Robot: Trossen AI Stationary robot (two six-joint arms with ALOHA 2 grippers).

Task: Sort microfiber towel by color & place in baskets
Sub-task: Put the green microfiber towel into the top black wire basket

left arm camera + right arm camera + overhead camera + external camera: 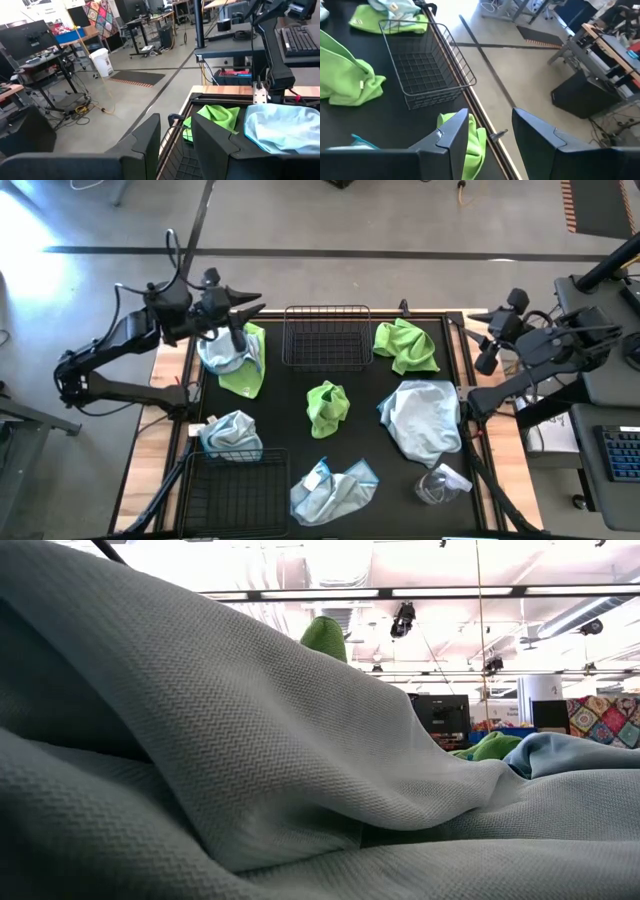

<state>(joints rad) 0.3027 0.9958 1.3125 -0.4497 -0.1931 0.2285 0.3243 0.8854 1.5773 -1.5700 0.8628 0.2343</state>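
Note:
Several towels lie on the black mat. A light blue one (220,355) is heaped on a lime green one (245,370) at the far left. Other green towels lie at the far right (405,345) and the middle (328,406). Light blue towels lie at the right (422,418), the near left (230,435) and the near middle (335,490). One wire basket (327,335) stands at the far middle, another (238,492) at the near left. My left gripper (175,137) hovers open over the far-left heap (250,308). My right gripper (490,135) waits open by the mat's far right edge (485,340). Neither holds anything.
A small clear plastic container (440,485) lies at the near right of the mat. A light blue towel (250,760) right before the low camera fills most of that view. Wooden table strips border the mat, and a keyboard (622,455) sits beyond the right edge.

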